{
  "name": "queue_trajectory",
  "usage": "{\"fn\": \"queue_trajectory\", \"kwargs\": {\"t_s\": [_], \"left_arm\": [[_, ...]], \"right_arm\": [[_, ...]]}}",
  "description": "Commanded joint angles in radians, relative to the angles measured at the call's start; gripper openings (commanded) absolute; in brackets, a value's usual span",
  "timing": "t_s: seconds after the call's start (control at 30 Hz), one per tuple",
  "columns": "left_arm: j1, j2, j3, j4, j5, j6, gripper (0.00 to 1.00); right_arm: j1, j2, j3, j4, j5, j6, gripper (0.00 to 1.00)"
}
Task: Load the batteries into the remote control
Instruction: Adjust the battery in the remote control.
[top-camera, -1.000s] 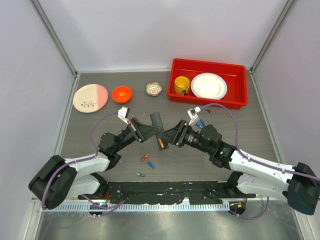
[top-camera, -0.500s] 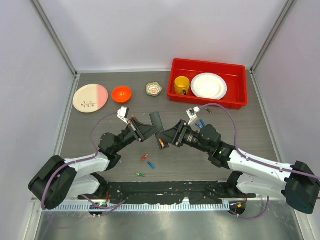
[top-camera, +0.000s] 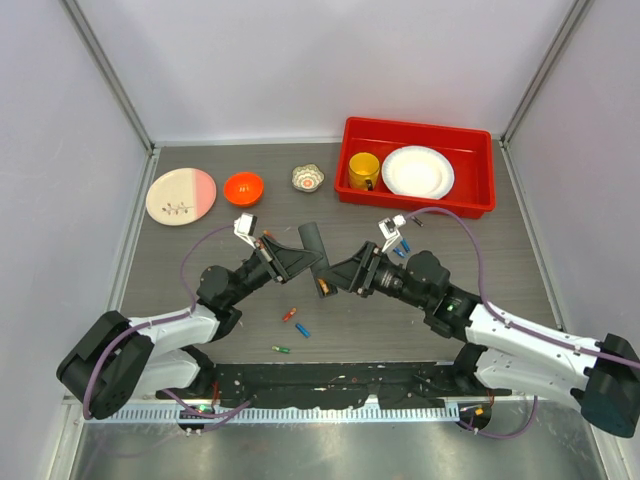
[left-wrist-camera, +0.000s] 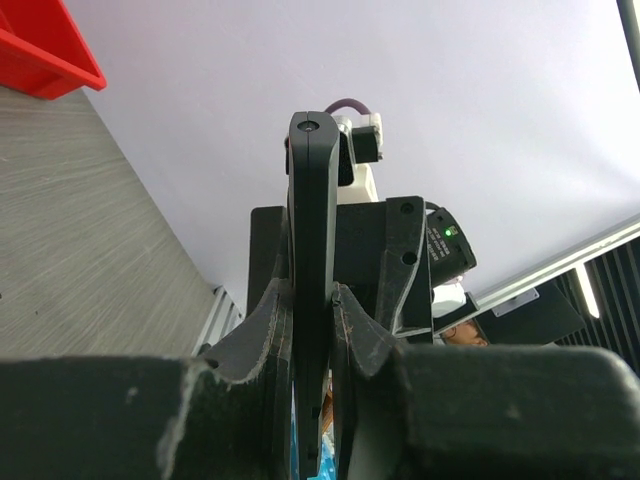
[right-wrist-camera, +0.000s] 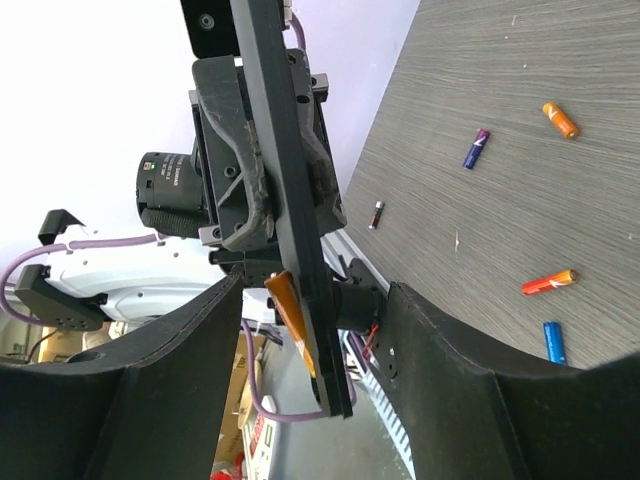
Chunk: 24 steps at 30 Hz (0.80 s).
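Observation:
My left gripper (top-camera: 298, 262) is shut on the remote control (top-camera: 312, 240), a slim black bar held edge-up above the table. In the left wrist view the remote control (left-wrist-camera: 312, 200) rises between the pads of my left gripper (left-wrist-camera: 312, 335). An orange battery (top-camera: 322, 288) sits at the bar's lower end and also shows in the right wrist view (right-wrist-camera: 293, 318). My right gripper (top-camera: 340, 277) is open, with its fingers (right-wrist-camera: 450, 380) on either side of that end, not touching it. Loose batteries lie on the table: red (top-camera: 289, 314), blue (top-camera: 302, 330), green (top-camera: 281, 349).
A red bin (top-camera: 480, 140) at the back right holds a yellow mug (top-camera: 363, 171) and a white plate (top-camera: 417, 172). An orange bowl (top-camera: 243, 187), a pink-and-white plate (top-camera: 180, 195) and a small patterned cup (top-camera: 308, 178) stand at the back. More batteries (top-camera: 403, 245) lie behind my right arm.
My right arm has drawn back slightly to the right, away from the remote control. The left gripper and the remote control have stayed in place.

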Motion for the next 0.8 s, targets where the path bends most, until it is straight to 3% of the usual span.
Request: {"fn": "queue_trajectory", "kwargs": {"t_s": [0.0, 0.23, 0.77], "left_arm": [[-0.001, -0.023, -0.006, 0.257, -0.043, 0.030, 0.00], [-0.001, -0.043, -0.025, 0.257, -0.150, 0.075, 0.00], [-0.001, -0.031, -0.019, 0.257, -0.152, 0.075, 0.00]], "right_arm": [[-0.005, -0.069, 0.054, -0.101, 0.027, -0.082, 0.65], [-0.005, -0.105, 0.045, -0.148, 0.030, -0.113, 0.64], [-0.005, -0.056, 0.085, -0.214, 0.080, -0.148, 0.61]]}}
